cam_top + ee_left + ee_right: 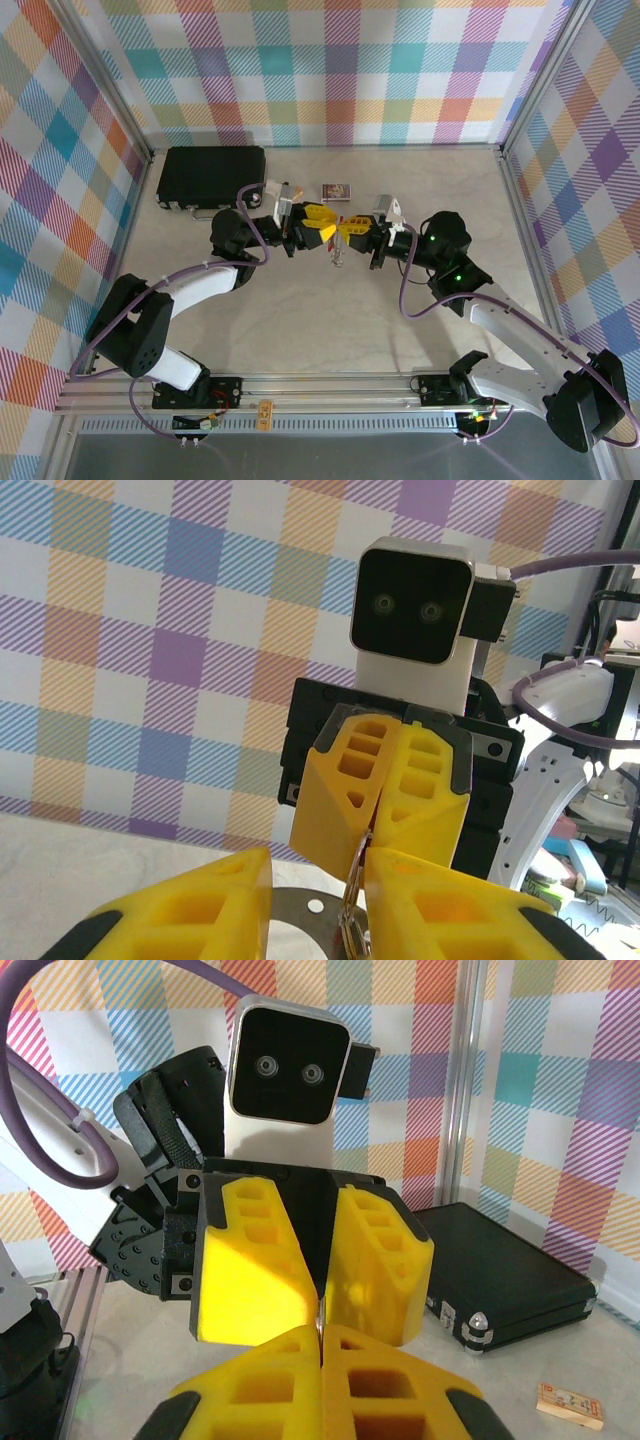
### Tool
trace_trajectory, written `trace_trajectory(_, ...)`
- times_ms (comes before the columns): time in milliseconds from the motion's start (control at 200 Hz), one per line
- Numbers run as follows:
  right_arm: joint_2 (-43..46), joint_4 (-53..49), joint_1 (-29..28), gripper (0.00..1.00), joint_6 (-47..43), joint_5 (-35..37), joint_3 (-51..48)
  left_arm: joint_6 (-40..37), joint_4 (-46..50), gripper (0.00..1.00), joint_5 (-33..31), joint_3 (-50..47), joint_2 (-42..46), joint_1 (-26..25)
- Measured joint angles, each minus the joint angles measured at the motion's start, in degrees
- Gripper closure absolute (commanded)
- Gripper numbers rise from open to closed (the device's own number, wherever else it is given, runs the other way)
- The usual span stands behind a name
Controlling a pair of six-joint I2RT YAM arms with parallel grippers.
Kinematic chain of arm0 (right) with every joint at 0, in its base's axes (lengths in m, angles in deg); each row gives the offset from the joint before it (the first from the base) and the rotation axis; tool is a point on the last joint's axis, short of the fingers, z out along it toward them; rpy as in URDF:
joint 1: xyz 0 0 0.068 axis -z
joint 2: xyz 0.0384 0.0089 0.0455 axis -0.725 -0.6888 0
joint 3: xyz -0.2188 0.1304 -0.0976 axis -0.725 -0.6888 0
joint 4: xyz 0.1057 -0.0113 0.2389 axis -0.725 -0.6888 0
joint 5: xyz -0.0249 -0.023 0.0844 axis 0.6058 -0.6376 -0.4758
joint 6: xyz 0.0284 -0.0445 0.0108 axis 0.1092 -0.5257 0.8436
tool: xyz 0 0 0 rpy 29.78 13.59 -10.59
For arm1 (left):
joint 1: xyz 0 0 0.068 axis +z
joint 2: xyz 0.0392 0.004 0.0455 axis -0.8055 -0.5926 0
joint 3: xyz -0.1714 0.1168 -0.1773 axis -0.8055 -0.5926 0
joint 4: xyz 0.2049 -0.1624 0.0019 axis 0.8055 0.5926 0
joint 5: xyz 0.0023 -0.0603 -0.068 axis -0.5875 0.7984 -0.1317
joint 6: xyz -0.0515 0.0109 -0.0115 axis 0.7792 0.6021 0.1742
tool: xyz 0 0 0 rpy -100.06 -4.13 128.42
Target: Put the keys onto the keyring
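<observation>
Overhead, plaid walls (330,70) in orange, teal, purple and yellow on three sides, edged by aluminium posts (100,75). Below them, a pale beige table (330,330), faintly marbled and matte, with a grooved rail (330,385) along the near edge. Bolted at that rail, the left arm (190,290) and right arm (520,340), white and black, both bent inward toward the table's middle, with purple cables looped beside them. Far left near the back wall, a flat black case (212,175), lid closed.

Nose to nose above the middle of the table, the left gripper (320,228) and right gripper (352,230), yellow fingertips almost touching. Right fingers pressed flat together, no gap along the seam. Left fingers a little apart, with grey metal lying in the gap; cannot tell whether clamped on it or merely around it.

Just beyond the grippers, on the table, a small printed card (336,190). On the near rail, a small tan block (265,411).

Between the two sets of fingertips, the keyring (352,895): a thin grey loop rising to the seam of the right fingers and running down between the left ones, beside a flat metal tab (305,912) with a small hole. Grip on the loop uncertain. Keys too small to pick out.
</observation>
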Motion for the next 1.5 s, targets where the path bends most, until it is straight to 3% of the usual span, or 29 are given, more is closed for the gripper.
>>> trace_trajectory(175, 0.0, 0.02, 0.57, 1.0, 0.61, 0.02, 0.0, 0.81, -0.24, 0.95, 1.09, 0.0, -0.22, -0.15)
trace_trajectory(255, 0.0, 0.07, 0.59, 1.0, 1.09, -0.17, 0.0, 0.74, -0.35, 0.98, 1.29, 0.02, -0.22, -0.26)
trace_trajectory(300, 0.0, 0.09, 0.59, 0.91, 1.16, -0.22, 0.0, 0.79, -0.39, 1.0, 1.33, 0.02, -0.22, -0.26)
trace_trajectory(500, 0.52, -2.14, 0.63, 0.74, 0.57, 0.61, 0.13, 0.79, -0.17, 1.0, 1.57, 0.07, -0.26, -0.24)
trace_trajectory(635, 2.43, -10.38, 0.63, 0.71, -1.31, 3.08, 2.21, 0.61, -0.15, 1.0, 1.99, 0.31, -1.07, 0.04)
trace_trajectory(955, 2.05, -36.13, 0.63, 0.7, -9.4, 6.82, 15.69, -4.31, 3.48, 1.0, 4.11, 1.01, -2.99, 1.38)
trace_trajectory(1290, -10.4, -57.83, 0.63, 0.71, -16.39, 6.21, 31.74, -17.88, 19.89, 1.0, 4.02, 0.48, -0.81, 1.66)
trace_trajectory(1500, -17.14, -66.14, 0.63, 0.71, -20.48, 4.55, 38.66, -22.86, 24.52, 1.0, 3.89, -0.17, 2.21, 1.66)
